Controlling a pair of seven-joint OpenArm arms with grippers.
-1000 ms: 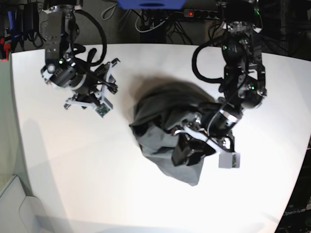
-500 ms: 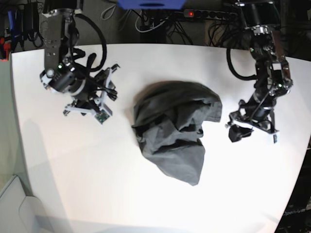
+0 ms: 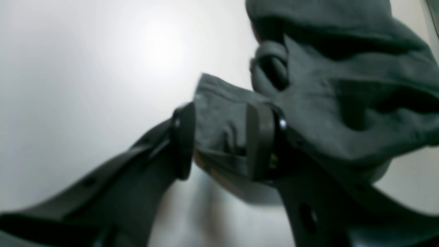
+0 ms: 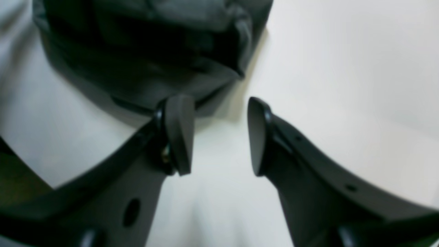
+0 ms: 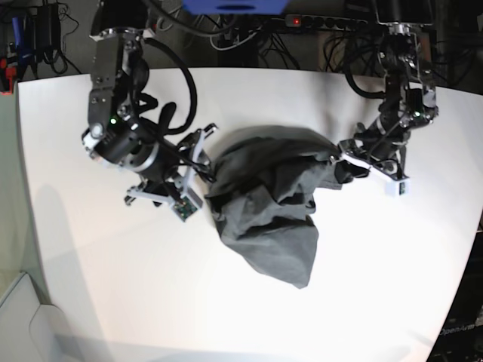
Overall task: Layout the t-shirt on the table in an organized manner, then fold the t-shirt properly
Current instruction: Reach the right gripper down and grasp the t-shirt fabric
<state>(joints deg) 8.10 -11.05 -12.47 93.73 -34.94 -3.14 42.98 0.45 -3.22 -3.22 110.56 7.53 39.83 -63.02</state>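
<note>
Now left jaws open above t-shirt (image 3: 343, 89) edge, right jaws beside.

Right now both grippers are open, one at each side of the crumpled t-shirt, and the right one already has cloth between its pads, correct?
Not quite. Neither gripper has cloth between its pads; the left one is open above the t-shirt's edge, as the left wrist view shows. The right gripper is open over bare table beside the cloth.

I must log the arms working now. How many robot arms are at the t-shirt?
2. The left gripper is at the t-shirt on its right edge in the base view; the right gripper is at its left edge. None seems hidden.
</note>
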